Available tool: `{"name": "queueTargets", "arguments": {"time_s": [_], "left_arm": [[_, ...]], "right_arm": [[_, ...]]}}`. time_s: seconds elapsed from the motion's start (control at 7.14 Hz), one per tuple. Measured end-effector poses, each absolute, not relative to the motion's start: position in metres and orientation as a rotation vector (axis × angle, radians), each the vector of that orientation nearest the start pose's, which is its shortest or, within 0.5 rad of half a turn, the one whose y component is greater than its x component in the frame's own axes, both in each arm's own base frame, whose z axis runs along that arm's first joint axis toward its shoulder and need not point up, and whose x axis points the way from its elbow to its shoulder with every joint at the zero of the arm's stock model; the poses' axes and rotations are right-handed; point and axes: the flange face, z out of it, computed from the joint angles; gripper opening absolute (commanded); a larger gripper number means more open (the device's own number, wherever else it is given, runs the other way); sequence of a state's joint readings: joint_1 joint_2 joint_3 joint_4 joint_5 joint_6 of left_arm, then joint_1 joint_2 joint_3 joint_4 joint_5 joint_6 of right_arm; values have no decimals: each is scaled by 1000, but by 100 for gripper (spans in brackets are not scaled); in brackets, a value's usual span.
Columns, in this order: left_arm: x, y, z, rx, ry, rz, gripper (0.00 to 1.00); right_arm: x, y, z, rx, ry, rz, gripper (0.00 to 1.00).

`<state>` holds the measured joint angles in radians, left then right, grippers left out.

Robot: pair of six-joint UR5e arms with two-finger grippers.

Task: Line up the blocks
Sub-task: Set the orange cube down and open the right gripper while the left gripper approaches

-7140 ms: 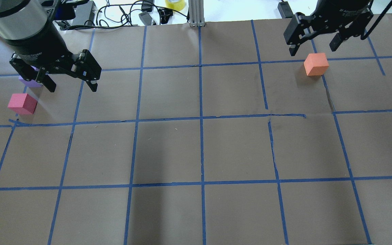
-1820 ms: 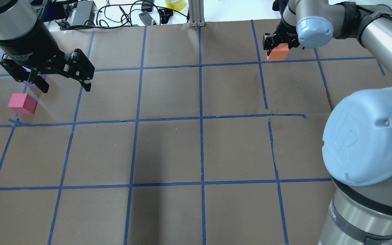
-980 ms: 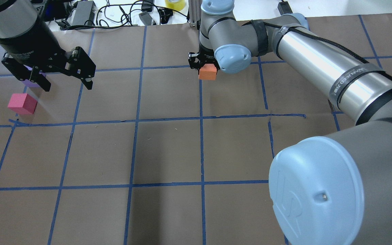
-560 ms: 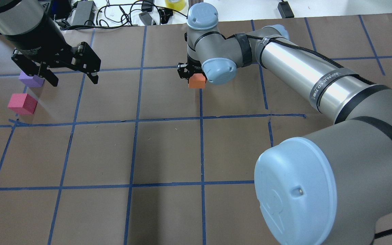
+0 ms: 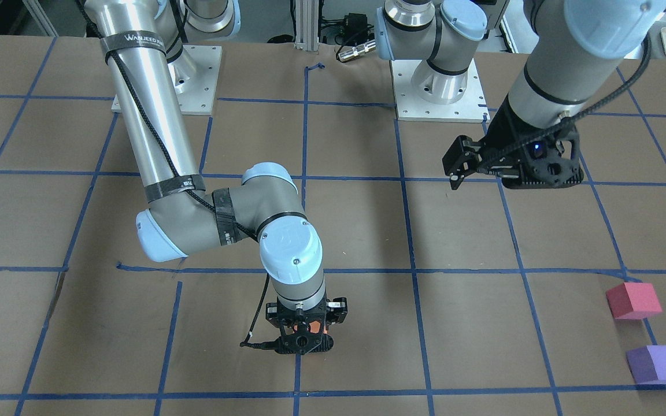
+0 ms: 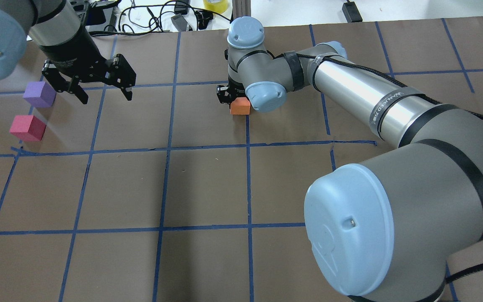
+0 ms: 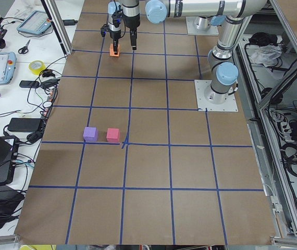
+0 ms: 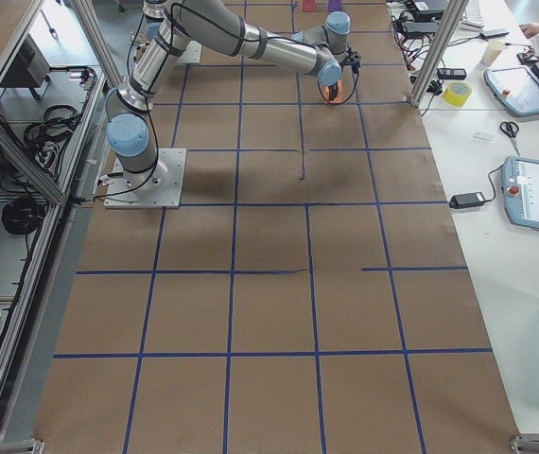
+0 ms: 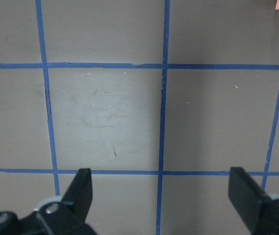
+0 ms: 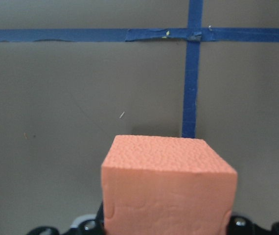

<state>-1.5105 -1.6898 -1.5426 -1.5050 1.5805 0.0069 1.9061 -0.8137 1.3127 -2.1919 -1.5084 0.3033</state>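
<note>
Orange block (image 10: 169,191) tight in right end effector (image 6: 238,104) (left end effector (image 6: 106,99) wide).

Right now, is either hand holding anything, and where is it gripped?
The right hand holds the orange block, pinched on two opposite side faces. The left hand is open and empty.

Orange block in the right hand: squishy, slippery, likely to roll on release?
Probably light and slightly compressible: the orange block has a pitted, foam-like surface. That matte texture should grip well in the right hand. Flat faces and square edges suggest it will sit, not roll.
</note>
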Motion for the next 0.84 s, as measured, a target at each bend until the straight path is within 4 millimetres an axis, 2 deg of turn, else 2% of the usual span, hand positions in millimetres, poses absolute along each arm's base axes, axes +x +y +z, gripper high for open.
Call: {"name": "queueTargets", "arguments": {"time_s": [0.14, 0.28, 0.42, 0.56, 0.7, 0.84], "left_arm": [[-98, -567, 411, -84, 3131, 29, 100], [-97, -582, 377, -78, 3130, 37, 100], [-96, -596, 351, -68, 3130, 23, 100], [-95, -609, 328, -54, 3129, -3, 100], [-94, -619, 308, -43, 3129, -17, 100], [-94, -626, 291, -38, 3129, -10, 100]], "right_arm": [[383, -658, 196, -67, 3042, -146, 18], [385, -656, 194, -81, 3047, -146, 20], [385, -657, 193, -93, 3049, -150, 32], [385, -657, 193, -103, 3050, -153, 71], [385, -657, 193, -101, 3050, -153, 100], [385, -657, 193, -91, 3050, -153, 100]]}}
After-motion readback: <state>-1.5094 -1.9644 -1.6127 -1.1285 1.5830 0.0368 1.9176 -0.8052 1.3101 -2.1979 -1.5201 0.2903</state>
